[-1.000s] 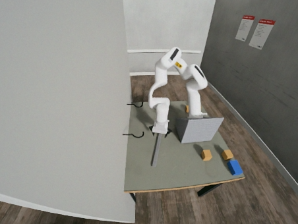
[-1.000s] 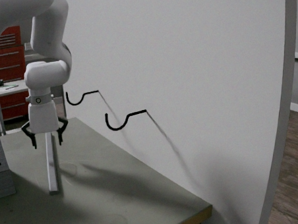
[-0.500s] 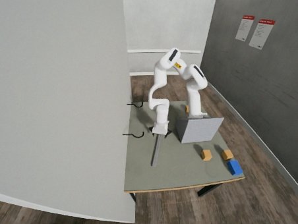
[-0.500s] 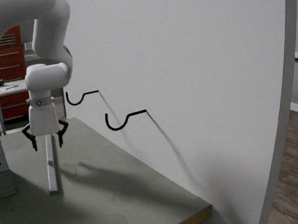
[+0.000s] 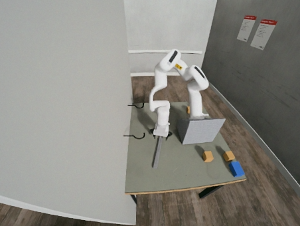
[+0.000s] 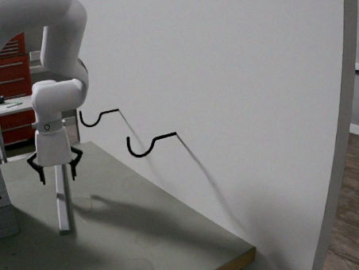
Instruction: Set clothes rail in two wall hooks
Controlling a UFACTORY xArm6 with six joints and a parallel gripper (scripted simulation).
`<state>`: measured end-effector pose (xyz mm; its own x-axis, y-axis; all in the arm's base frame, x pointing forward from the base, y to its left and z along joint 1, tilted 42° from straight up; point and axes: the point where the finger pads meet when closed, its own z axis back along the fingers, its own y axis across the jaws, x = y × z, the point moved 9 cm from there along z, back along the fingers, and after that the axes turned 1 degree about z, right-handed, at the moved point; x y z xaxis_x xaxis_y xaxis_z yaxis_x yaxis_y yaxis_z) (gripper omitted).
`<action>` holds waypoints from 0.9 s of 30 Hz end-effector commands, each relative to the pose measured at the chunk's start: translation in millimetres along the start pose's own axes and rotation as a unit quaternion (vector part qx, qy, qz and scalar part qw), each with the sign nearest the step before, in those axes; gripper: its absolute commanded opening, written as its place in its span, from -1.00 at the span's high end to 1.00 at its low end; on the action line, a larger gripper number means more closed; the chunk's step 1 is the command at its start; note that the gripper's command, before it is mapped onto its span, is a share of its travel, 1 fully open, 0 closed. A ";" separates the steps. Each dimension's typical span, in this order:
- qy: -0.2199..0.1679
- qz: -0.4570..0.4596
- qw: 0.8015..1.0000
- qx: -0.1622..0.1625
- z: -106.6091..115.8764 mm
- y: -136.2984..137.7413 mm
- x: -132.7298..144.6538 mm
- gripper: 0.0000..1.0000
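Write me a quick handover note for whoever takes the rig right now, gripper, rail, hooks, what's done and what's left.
Gripper: open, holding nothing, poised over the far end of the clothes rail, fingers either side of it.
Rail: lying flat on the table.
Hooks: near hook and far hook on the wall panel, both bare.
Done: nothing hung yet.
Left: grasp the rail, lift it, seat it in both hooks, release.

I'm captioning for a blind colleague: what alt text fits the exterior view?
A white robot arm's open gripper straddles one end of a grey clothes rail lying on a green-grey table. Two empty black hooks jut from the white wall beside it.
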<state>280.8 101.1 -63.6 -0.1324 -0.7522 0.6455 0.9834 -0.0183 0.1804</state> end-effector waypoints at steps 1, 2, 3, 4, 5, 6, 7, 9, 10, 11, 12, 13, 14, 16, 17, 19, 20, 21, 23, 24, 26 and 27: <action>0.001 0.000 1.000 0.001 -2.5 0.8 -0.5 -1.00; 0.001 0.000 1.000 0.001 -3.2 0.8 -0.5 -1.00; 0.001 0.000 1.000 0.001 -3.8 0.8 -0.5 -1.00; 0.001 0.000 1.000 0.001 -4.5 0.8 -0.5 -1.00; 0.001 0.000 1.000 0.001 -4.5 0.8 -0.5 -1.00; 0.001 0.000 1.000 0.001 -4.5 0.8 -0.5 -1.00; 0.001 0.000 1.000 0.001 -5.2 0.8 -0.5 -1.00; 0.001 0.000 1.000 0.001 -6.5 0.8 -0.5 -1.00; 0.001 0.000 1.000 0.001 -7.2 0.8 -0.5 -1.00; 0.001 0.000 1.000 0.001 -7.9 0.8 -0.5 -1.00; 0.001 0.000 1.000 0.001 -8.5 0.8 -0.5 -1.00; 0.001 0.000 1.000 0.001 -9.2 0.8 -0.5 -1.00; 0.001 0.000 1.000 0.001 -9.9 0.8 -0.5 -1.00; 0.001 0.000 1.000 0.001 -11.2 0.8 -0.5 -1.00; 0.001 0.000 1.000 0.001 -11.9 0.8 -0.5 -1.00; 0.001 0.000 1.000 0.001 -13.2 0.8 -0.5 -1.00; 0.001 0.000 1.000 0.001 -13.9 0.8 -0.5 -1.00; 0.001 0.000 1.000 0.001 -14.5 0.8 -0.5 -1.00; 0.001 0.000 1.000 0.001 -14.5 0.8 -0.5 -1.00; 0.001 0.000 1.000 0.001 -15.2 0.8 -0.5 -1.00; 0.001 0.000 1.000 0.001 -16.5 0.8 -0.5 -1.00; 0.001 0.000 1.000 0.001 -17.2 0.8 -0.5 -1.00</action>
<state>282.8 90.8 -75.3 -0.1325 -0.7522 0.6455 0.9834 -0.0183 0.1805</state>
